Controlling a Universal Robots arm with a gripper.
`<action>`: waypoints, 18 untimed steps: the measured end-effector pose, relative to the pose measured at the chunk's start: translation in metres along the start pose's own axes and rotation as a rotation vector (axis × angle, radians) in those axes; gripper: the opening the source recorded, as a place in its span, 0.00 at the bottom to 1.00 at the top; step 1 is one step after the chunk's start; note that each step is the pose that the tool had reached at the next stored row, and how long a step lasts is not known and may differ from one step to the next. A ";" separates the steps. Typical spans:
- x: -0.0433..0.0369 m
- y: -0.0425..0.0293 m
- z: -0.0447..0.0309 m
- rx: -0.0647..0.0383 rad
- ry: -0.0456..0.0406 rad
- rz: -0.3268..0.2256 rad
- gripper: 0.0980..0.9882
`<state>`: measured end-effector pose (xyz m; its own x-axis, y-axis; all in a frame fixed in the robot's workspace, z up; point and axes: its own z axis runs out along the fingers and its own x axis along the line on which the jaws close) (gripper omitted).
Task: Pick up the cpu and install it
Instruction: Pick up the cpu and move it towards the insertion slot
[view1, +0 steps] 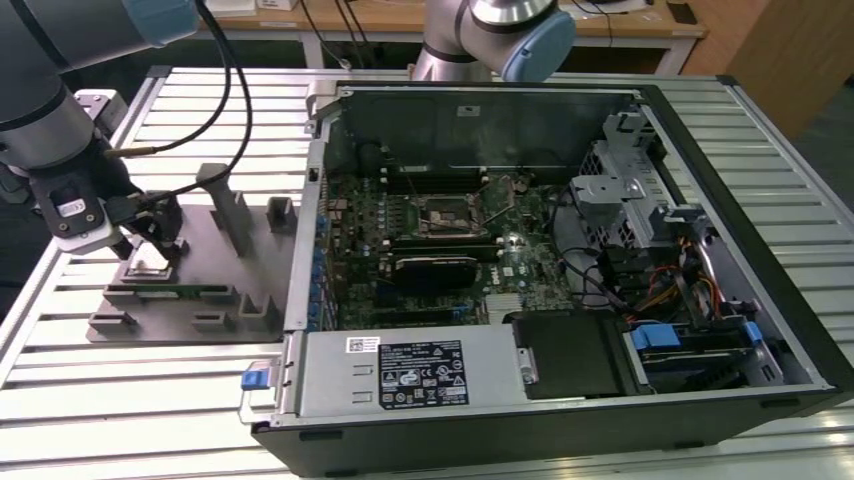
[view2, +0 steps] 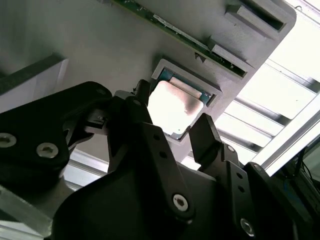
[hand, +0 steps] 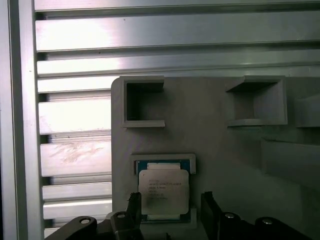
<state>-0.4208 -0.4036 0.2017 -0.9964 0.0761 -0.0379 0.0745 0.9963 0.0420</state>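
The cpu (hand: 163, 192) is a small square chip with a pale metal top. It lies flat in a shallow recess of the grey fixture plate (hand: 220, 140). In both wrist views my gripper (hand: 171, 210) hangs just over it, one black finger (hand: 134, 207) on each side. A small gap shows at the other finger (hand: 209, 207), so the jaws stand open around the chip. The second wrist view shows the cpu (view2: 172, 105) between the fingertips of the gripper (view2: 175, 120). In the exterior view the gripper (view1: 151, 248) is low over the fixture at the exterior view's left.
An open computer case (view1: 747, 250) fills the exterior view's right, with the motherboard's black cpu socket (view1: 443, 213) near its middle. Upright grey posts (view1: 220, 200) rise from the fixture beside the gripper. A second arm (view1: 507, 30) stands behind the case. The table is slatted aluminium (hand: 150, 30).
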 end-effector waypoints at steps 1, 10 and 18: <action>0.0000 0.0000 0.0001 0.000 -0.0001 0.000 0.56; 0.0020 0.0015 0.0075 0.000 0.0000 0.000 0.56; 0.0020 0.0015 0.0076 0.000 0.0000 0.000 0.56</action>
<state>-0.4224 -0.4016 0.1941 -0.9964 0.0761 -0.0379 0.0745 0.9963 0.0420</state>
